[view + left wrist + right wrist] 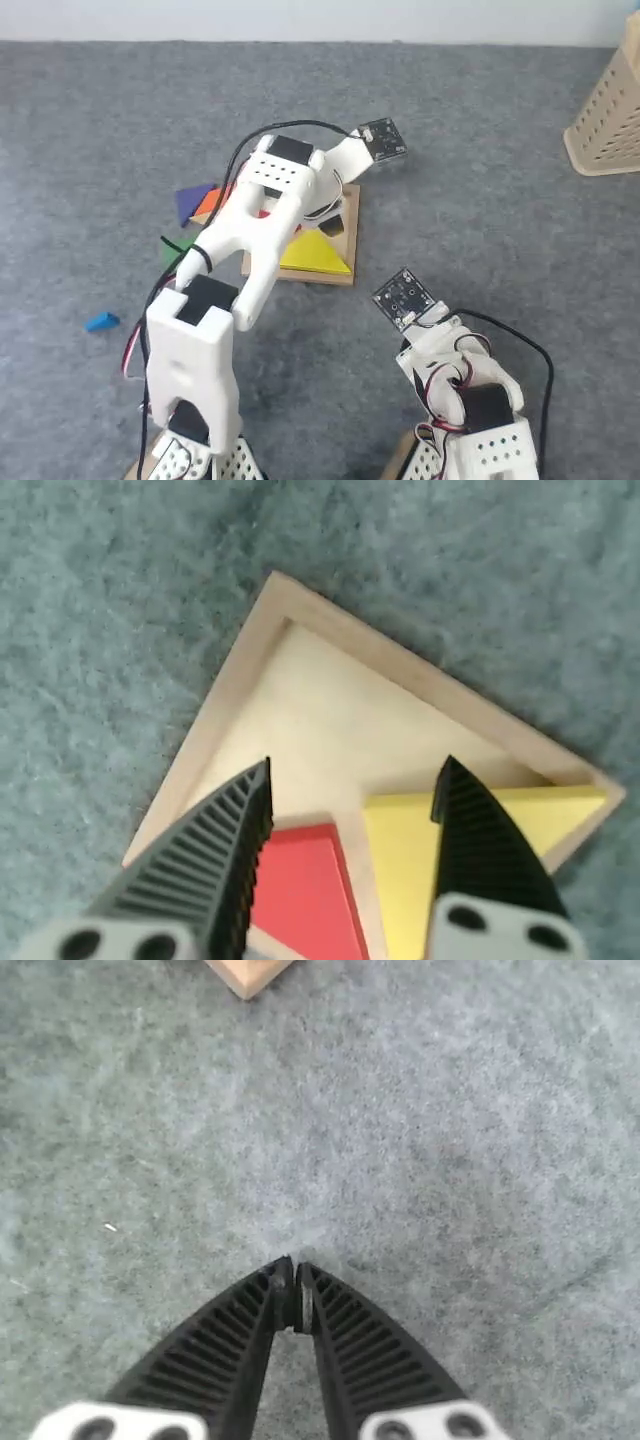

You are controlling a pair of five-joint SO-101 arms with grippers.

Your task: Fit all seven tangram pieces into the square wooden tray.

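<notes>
left end effector (355, 767) released over tray (230, 680) | right end effector (295, 1268) clenched, away from tray

From above, the left arm (250, 225) covers most of the tray (351, 228); we see only a sliver of the red piece (262, 213), and the purple piece (190, 198), orange piece (207, 207) and green piece (172, 250) are partly hidden. The blue piece (101, 321) is too small for us to tell its shape. The basket (610, 110) is cut off at the edge. In the left wrist view, the yellow piece (400, 870) runs behind a finger (215, 865).
</notes>
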